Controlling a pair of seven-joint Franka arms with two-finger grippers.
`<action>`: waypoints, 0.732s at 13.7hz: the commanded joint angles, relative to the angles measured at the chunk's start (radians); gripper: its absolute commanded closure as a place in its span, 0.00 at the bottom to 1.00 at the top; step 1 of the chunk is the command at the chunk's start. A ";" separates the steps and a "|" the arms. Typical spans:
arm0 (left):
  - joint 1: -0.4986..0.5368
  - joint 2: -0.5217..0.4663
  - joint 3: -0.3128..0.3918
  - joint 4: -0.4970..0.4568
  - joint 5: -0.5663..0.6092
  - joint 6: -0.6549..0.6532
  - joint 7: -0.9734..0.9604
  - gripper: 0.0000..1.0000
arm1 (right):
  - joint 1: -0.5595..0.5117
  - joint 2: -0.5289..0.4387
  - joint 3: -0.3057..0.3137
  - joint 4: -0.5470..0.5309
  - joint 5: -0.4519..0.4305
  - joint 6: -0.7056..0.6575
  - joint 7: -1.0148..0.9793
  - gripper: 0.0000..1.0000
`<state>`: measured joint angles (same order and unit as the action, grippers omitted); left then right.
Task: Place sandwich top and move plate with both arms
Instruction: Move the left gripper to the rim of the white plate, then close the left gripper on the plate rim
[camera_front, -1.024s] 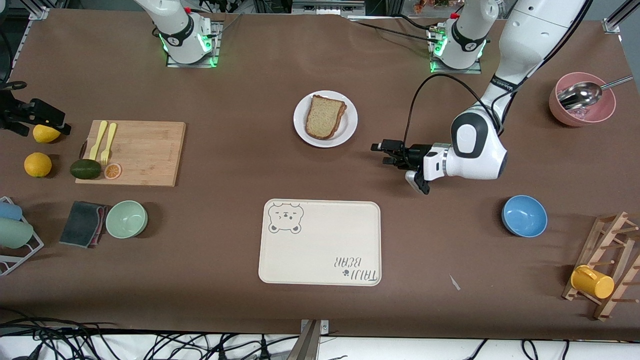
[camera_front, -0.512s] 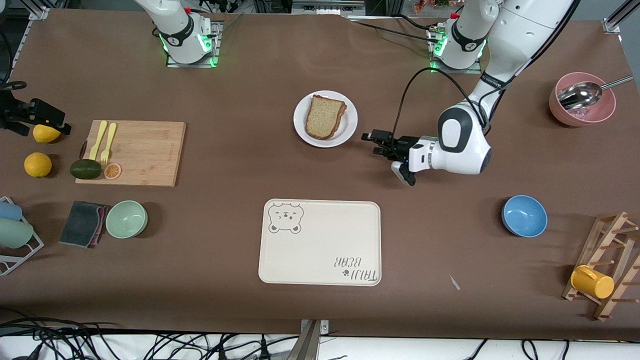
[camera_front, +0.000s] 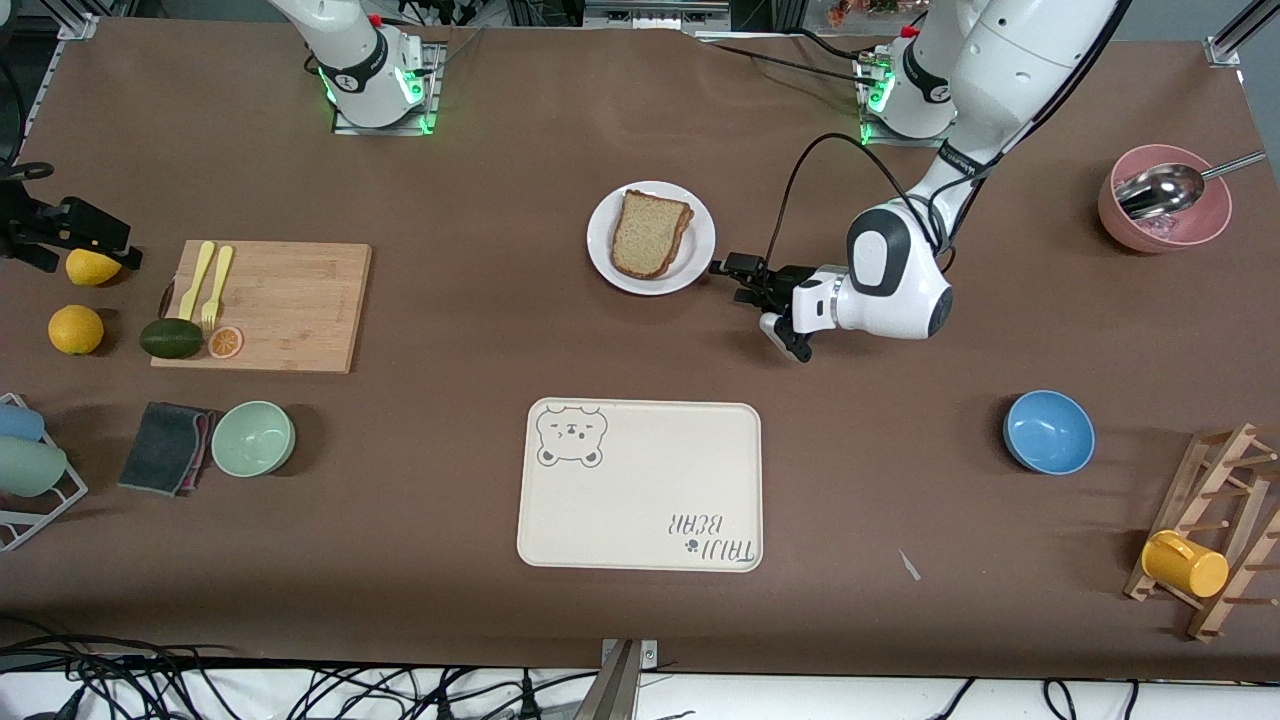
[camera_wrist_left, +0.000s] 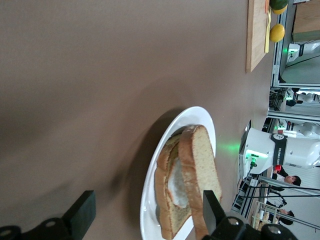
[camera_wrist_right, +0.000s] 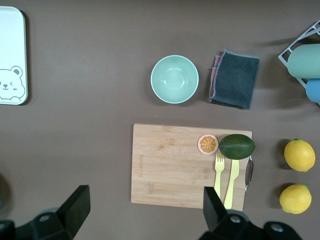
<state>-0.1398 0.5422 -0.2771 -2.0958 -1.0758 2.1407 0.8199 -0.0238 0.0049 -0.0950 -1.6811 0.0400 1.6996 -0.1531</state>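
Note:
The plate (camera_front: 700, 252) sits mid-table, farther from the front camera than the bear tray. On it lies the sandwich top (camera_front: 650, 233), a pale speckled slice resting on a darker slice with egg white between them. The left wrist view shows this stack edge-on: the sandwich top (camera_wrist_left: 200, 160) over the egg (camera_wrist_left: 177, 182). My left gripper (camera_front: 735, 280) is low at the plate's rim on the left arm's side, open, its jaws still above the plate's rim (camera_wrist_left: 170, 130). My right gripper (camera_wrist_right: 145, 200) is open and empty, high over the cutting board (camera_wrist_right: 170, 165).
A cream bear tray (camera_front: 640, 485) lies nearer the front camera than the plate. A blue bowl (camera_front: 1048, 430), a pink bowl with a spoon (camera_front: 1165, 215) and a mug rack (camera_front: 1215, 530) are toward the left arm's end. A green bowl (camera_front: 252, 437), cloth and lemons surround the cutting board (camera_front: 290, 300).
My left gripper has travelled over the bare table toward the plate and now reaches its rim. The plate, the sandwich and the right arm have not moved.

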 joint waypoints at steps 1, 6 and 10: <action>-0.010 0.025 -0.001 -0.006 -0.036 0.016 0.051 0.09 | 0.002 0.003 0.001 0.020 -0.009 -0.020 0.012 0.00; -0.043 0.032 -0.002 -0.024 -0.127 0.048 0.111 0.22 | 0.002 0.004 0.000 0.020 -0.009 -0.020 0.012 0.00; -0.070 0.058 -0.002 -0.026 -0.173 0.048 0.151 0.22 | 0.002 0.004 0.000 0.020 -0.009 -0.020 0.012 0.00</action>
<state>-0.1997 0.5914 -0.2794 -2.1167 -1.2077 2.1733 0.9288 -0.0239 0.0054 -0.0951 -1.6811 0.0400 1.6990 -0.1530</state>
